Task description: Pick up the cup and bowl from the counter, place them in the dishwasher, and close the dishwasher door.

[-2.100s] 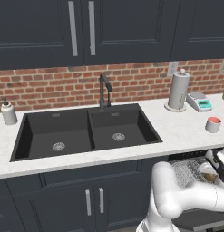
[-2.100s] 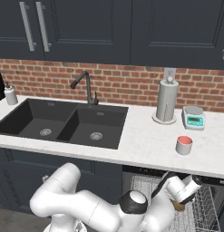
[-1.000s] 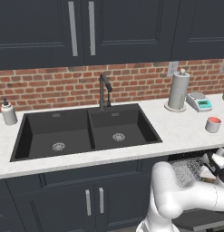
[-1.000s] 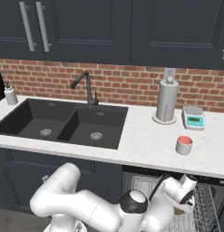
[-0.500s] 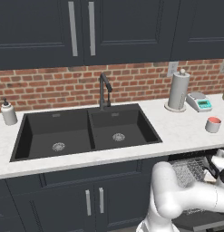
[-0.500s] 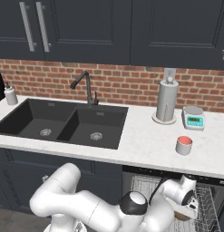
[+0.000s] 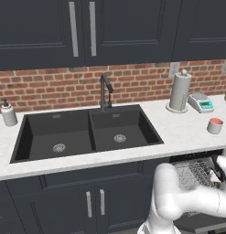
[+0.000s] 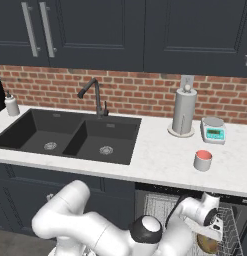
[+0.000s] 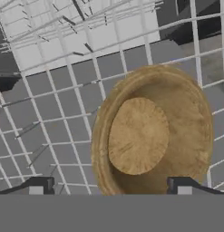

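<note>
Along the brick back wall runs the white stone surface (image 8: 160, 160), set with a black double sink (image 8: 70, 135) and a dark faucet (image 8: 95, 97) behind it. Below the surface's right part, the dishwasher (image 8: 155, 200) stands open, its silver wire rack (image 7: 192, 173) pulled into sight in both base views. Dark cabinet fronts fill the space above and below.

White arm reaches from the base down into the rack. End effector (image 9: 109, 188): fingers spread wide, one dark tip (image 9: 36, 186) left and one right at the bottom of the hand view, nothing pinched between them.

Paper-towel roll (image 8: 184, 111) upright near the wall; small scale (image 8: 213, 130) just beside it on the right. Soap bottle (image 7: 9, 114) at the far left of the surface.

Bowl (image 9: 154, 131): tan, wooden-looking, lying in the wire rack right under the end effector, tilted so its inside faces the hand camera. Right base view shows its brown rim (image 8: 207, 245) low in the rack beside the wrist.

Cup (image 8: 202, 160): pale with red top, upright on the surface, in front of the scale and well apart from the sink.
</note>
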